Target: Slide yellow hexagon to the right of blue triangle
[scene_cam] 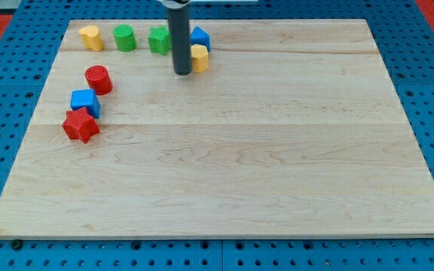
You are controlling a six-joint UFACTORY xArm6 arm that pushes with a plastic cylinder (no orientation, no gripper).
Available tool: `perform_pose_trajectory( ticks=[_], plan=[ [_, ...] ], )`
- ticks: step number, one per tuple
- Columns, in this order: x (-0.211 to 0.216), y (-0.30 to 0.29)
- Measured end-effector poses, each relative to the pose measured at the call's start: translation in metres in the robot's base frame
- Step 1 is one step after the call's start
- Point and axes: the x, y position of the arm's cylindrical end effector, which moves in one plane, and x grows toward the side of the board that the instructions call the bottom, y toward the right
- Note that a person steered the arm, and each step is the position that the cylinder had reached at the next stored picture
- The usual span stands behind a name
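The wooden board (224, 173) lies on a blue pegboard surface (6, 113), pale and flat, with all the blocks gathered in its upper left part.

The arm ends in a plain dark rod (180, 38) with no jaws to spread or press together. It stands upright and holds nothing. My tip (181, 73) rests on the board directly at the left side of the yellow hexagon (200, 58), touching it or very nearly so; the gap cannot be judged.

The yellow hexagon sits near the view's top, just below the blue triangle (200, 38) and in contact with it or close against it. The triangle is just right of the rod, and its shape is plain to see. To the left of the rod stands a green block (159, 41), its right side covered by the rod. Further left along the same row is a green cylinder (124, 38), then a yellow heart-like block (90, 37) near the board's upper left corner.

Lower on the left side, a red cylinder (98, 79) stands apart from the row. Below it sits a blue cube (85, 102), and against that, toward the view's bottom, a red star-shaped block (80, 126).
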Motion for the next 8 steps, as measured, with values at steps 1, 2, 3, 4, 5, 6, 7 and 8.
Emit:
perform_pose_trajectory(
  ticks=[1,2,3,4,5,6,7,8],
  plan=[
    [-0.009,-0.030],
    [-0.031,-0.030],
    [-0.030,0.002],
    [-0.030,0.037],
    [-0.030,0.056],
    [-0.030,0.063],
    [-0.030,0.064],
    [-0.026,0.061]
  ],
)
